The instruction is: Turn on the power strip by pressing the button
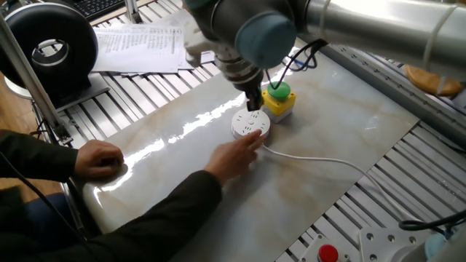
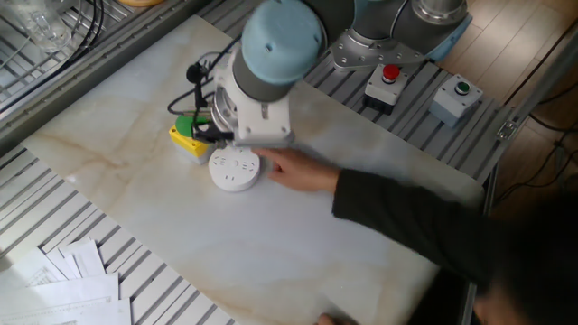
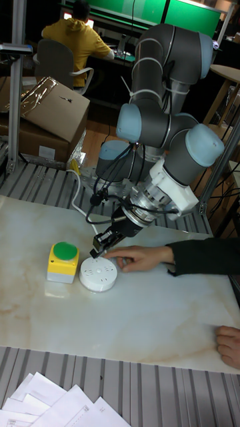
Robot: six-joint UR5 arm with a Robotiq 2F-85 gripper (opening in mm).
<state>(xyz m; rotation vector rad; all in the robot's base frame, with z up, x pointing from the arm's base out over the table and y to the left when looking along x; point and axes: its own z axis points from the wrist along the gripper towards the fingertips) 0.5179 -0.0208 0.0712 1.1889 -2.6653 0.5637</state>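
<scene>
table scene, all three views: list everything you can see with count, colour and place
power strip: 1, white round, mid marble table, white cable trailing away
button box: 1, yellow with green dome, beside the power strip
marble table: 1, pale
papers: several sheets, white, on the slatted bench
cardboard box: 1, brown, behind the table
red button: 1, on grey box by the arm's base
person's hands: 2, one reaching to the power strip, one resting at the table's edge
gripper: 1, dark, just above the power strip

Round white power strip (image 1: 250, 126) flat on marble, cable attached.
</scene>
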